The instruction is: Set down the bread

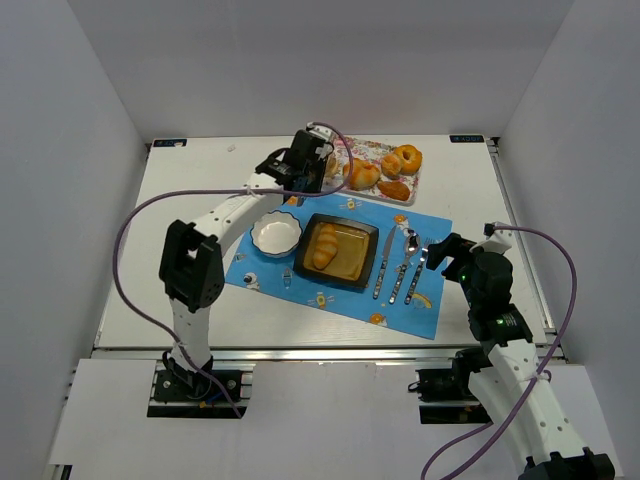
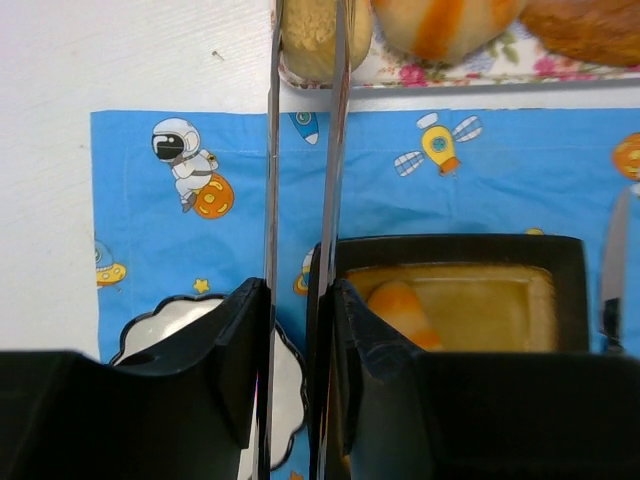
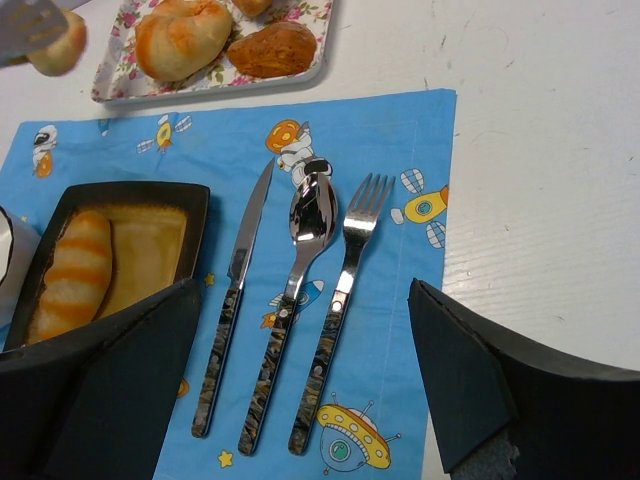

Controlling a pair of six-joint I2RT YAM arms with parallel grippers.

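My left gripper reaches to the left end of the flowered tray at the back of the table. Its long metal fingers are shut on a pale bread roll, which also shows in the right wrist view as a roll just past the tray's left edge. The roll hangs in the air, clear of the tray. Several other breads lie on the tray. A striped bread lies in the black dish. My right gripper hangs open above the cutlery.
A blue space-print placemat holds the black dish, a white scalloped bowl, and a knife, spoon and fork side by side. White walls close in the table on both sides.
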